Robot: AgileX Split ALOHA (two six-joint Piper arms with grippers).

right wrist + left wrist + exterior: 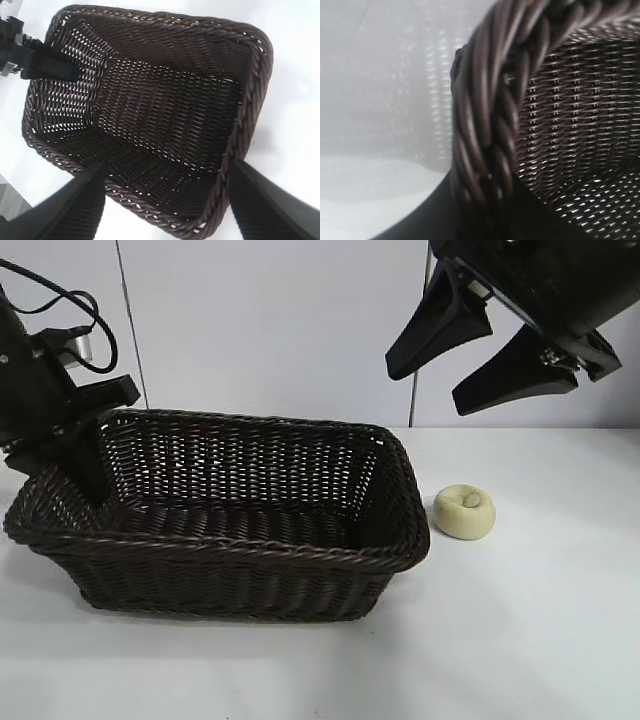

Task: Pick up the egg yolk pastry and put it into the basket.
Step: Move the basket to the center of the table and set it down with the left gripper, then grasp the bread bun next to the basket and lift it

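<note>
The egg yolk pastry (464,511), a small pale cream bun with a dimpled top, lies on the white table just right of the basket (250,540). The dark brown wicker basket is empty. My right gripper (425,388) hangs open and empty high above the basket's right end and the pastry. In its wrist view its gripper (165,210) looks down into the basket (165,120); the pastry is out of that view. My left gripper (75,455) is shut on the basket's left rim (490,125), one finger inside the wall (50,67).
White table (540,640) with open room in front of and to the right of the basket. A white wall (280,320) stands behind. The left arm's cables (70,310) hang at the far left.
</note>
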